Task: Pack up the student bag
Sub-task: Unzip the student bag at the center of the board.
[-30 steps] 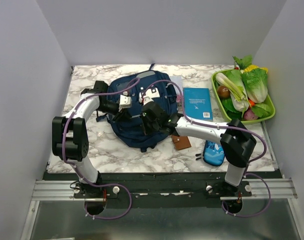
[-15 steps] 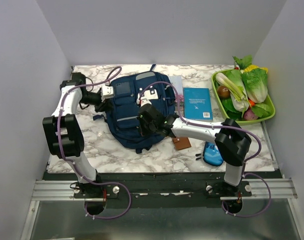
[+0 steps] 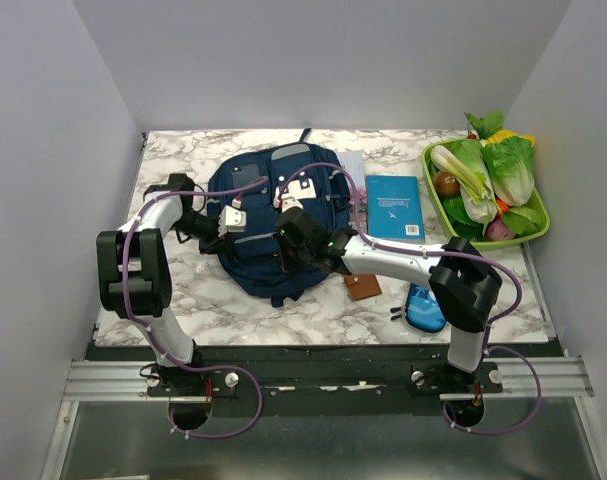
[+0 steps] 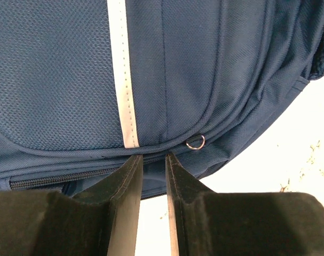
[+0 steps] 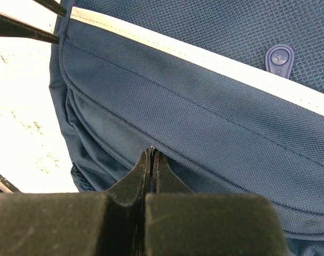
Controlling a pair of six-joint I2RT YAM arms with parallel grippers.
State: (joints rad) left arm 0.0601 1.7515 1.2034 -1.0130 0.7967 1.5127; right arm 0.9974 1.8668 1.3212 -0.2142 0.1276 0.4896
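Top external: your book [image 3: 394, 206], wallet [image 3: 361, 286] and pencil case [image 3: 426, 306] lie outside the bag [image 3: 258, 265]; left jaws barely parted, empty; right jaws shut.

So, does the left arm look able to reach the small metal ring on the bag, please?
Probably yes: the left gripper sits just beside the metal ring on the student bag, jaws slightly apart, with nothing in the way.
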